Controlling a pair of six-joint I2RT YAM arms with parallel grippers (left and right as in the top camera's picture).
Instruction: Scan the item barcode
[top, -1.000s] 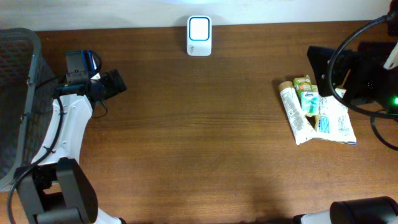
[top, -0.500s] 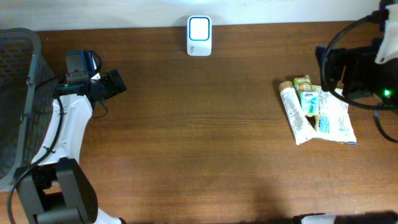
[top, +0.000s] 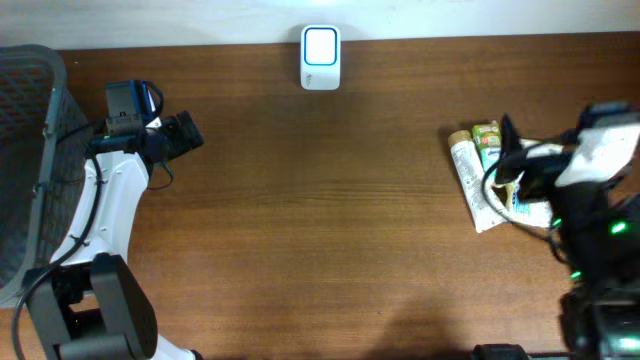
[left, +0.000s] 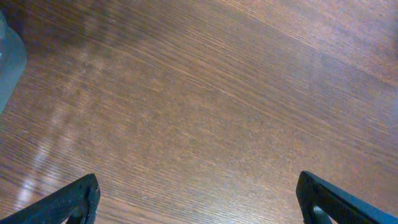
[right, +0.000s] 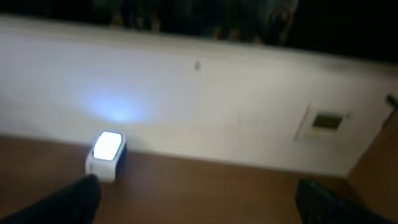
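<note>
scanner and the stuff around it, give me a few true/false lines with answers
The scanner has its window lit. True.
The pile of items lies right beside the scanner. False: it lies far off to the right.
The left hand is open and empty. True.
The right hand grips an item from the pile. False: it is open and holds nothing.
The basket stands at the far left. True.

The table (top: 320, 230) is brown wood, fine-grained, with a soft sheen. At twelve o'clock the scanner (top: 320, 60) looks like smooth white plastic. At three the tubes (top: 472, 180) look like glossy plastic. At nine the basket (top: 22, 150) is matt grey mesh.
</note>
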